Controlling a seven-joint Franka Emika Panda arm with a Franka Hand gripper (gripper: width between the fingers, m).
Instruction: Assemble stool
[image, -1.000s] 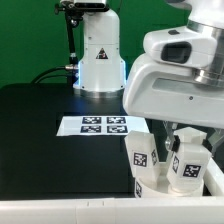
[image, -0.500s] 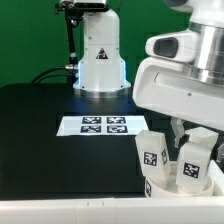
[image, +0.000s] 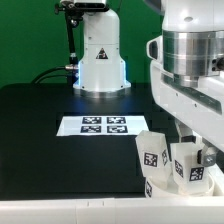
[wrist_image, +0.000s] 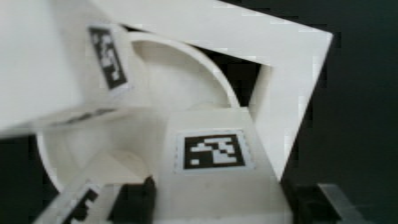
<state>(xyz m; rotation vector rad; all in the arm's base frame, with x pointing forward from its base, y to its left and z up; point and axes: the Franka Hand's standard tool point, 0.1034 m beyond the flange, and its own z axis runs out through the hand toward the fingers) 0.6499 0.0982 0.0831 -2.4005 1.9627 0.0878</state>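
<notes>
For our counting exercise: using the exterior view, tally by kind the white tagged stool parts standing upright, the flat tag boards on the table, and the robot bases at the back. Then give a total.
Upright tagged stool parts: 2, a left one and a right one
Marker board: 1
Robot base: 1
Total: 4

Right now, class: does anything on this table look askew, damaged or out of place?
Nothing looks damaged or spilled. The tagged white stool parts sit bunched near the black table's front edge, under the arm; the wrist view shows them close up. The marker board lies flat.
</notes>
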